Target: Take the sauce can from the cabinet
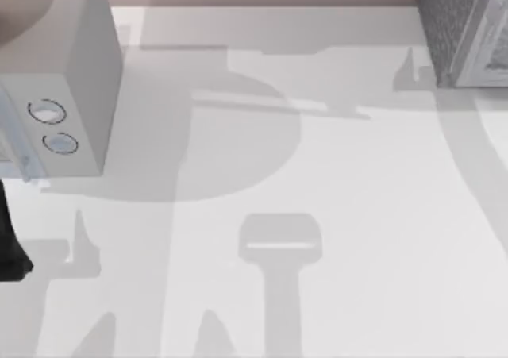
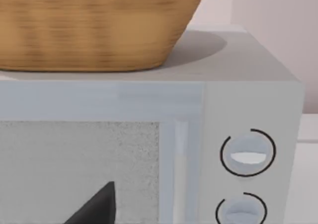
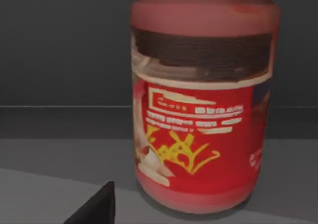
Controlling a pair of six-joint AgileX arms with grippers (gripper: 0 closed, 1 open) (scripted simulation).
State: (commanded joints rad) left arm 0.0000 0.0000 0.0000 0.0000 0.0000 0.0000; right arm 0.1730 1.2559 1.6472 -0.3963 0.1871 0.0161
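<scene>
The sauce can [image 3: 201, 110] stands upright on a grey shelf inside the dark cabinet, very close in the right wrist view. It is red, with a dark band under the lid and a red and yellow label. A dark part of my right gripper [image 3: 94, 206] sits just short of the can's base, to one side, apart from it. The cabinet [image 1: 456, 25], with dark speckled sides and a paler front, stands at the table's far right corner. My left arm [image 1: 12, 239] is parked at the left edge, its gripper [image 2: 97, 206] facing the pale box.
A smooth pale-grey box [image 1: 75, 64] with two round dials [image 2: 247, 153] stands at the far left, and a woven basket [image 2: 94, 25] rests on top of it. The white table [image 1: 317, 175] spreads between the box and the cabinet.
</scene>
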